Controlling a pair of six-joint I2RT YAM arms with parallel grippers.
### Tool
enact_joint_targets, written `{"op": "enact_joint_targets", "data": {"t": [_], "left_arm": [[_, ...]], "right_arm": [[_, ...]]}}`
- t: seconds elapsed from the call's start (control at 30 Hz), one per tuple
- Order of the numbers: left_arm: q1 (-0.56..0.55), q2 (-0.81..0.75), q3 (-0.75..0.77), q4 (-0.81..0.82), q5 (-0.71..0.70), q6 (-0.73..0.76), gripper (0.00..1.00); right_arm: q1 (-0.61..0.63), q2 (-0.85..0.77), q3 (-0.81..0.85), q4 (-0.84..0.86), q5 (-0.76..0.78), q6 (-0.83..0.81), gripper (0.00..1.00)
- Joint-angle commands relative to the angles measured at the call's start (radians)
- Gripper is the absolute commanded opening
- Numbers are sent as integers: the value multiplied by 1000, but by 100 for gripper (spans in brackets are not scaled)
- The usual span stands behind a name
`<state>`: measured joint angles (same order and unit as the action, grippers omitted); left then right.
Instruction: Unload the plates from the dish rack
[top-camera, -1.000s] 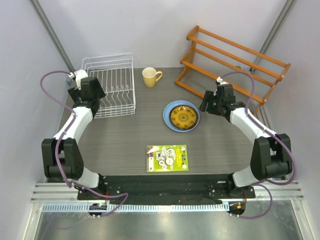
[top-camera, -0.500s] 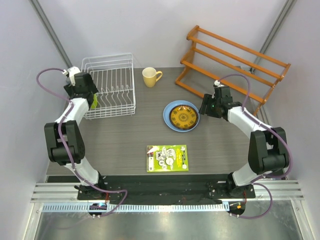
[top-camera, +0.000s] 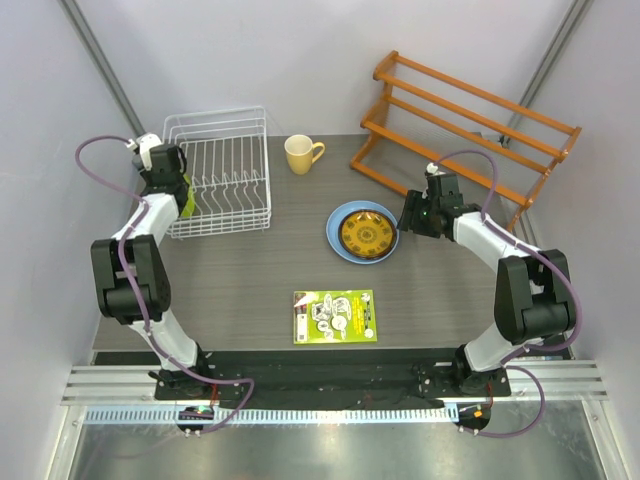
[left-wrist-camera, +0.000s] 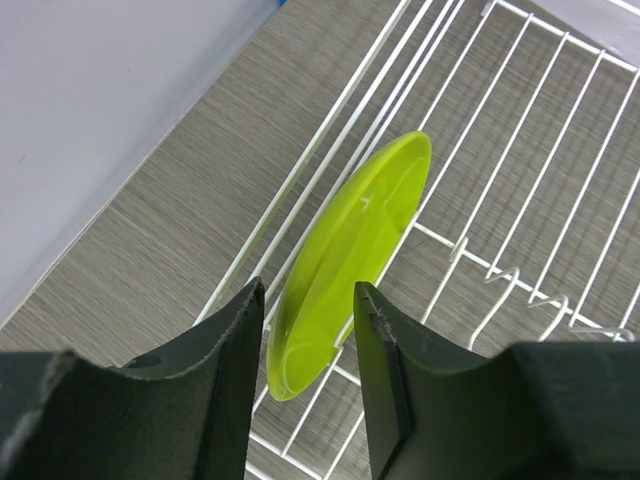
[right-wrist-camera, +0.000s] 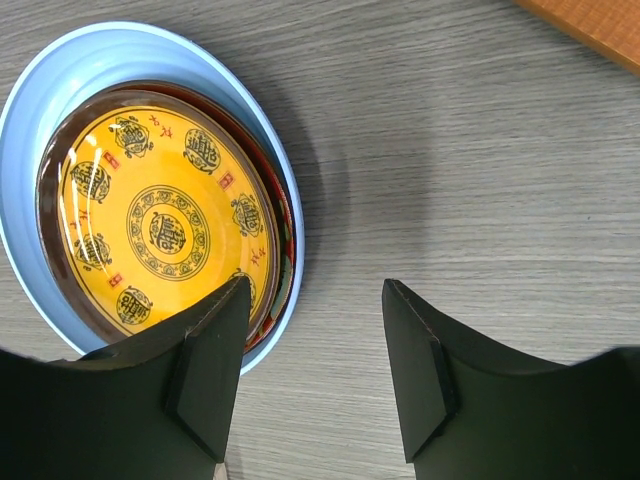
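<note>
My left hand (left-wrist-camera: 307, 295) has one finger on each side of the green plate's (left-wrist-camera: 350, 240) lower edge; whether they already press it I cannot tell. The plate leans on its edge at the left side of the rack (top-camera: 232, 170), and I think it is the last one there. My right hand (right-wrist-camera: 315, 290) is apart and holds nothing, just beside the stack (right-wrist-camera: 160, 225) on the surface (right-wrist-camera: 450, 180). Next, I judge, I must grip firmly, lift clear of the rack, then carry the plate to the stack.

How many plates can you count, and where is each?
4. The lime green plate stands on edge in the dish rack; the yellow patterned plate, dark red plate and light blue plate are stacked on the table. None looks hidden.
</note>
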<state>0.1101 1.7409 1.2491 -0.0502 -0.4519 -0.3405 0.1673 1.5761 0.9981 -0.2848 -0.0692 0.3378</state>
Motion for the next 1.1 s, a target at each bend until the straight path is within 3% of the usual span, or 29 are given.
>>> {"op": "enact_joint_targets", "data": {"t": [0.0,0.1,0.2,0.47,1.07], "left_arm": [[19,16,42,21,-21,-12,39],[22,25,41,24,-18,-14,37],[25,37,50,21,-18,-14,22],[26,34,52,13,-4,-17,0],[26,-99,41,-4,-14,77,0]], "right_arm": [[0,-18,5,29,-4,-6,61],[0,-22,2,30,-3,-6,61],[-2,-22,-1,29,-3,-6,61],[-2,-25,-7,29,3,-10,61],[-2,-57,-33,26,14,-14,60]]}}
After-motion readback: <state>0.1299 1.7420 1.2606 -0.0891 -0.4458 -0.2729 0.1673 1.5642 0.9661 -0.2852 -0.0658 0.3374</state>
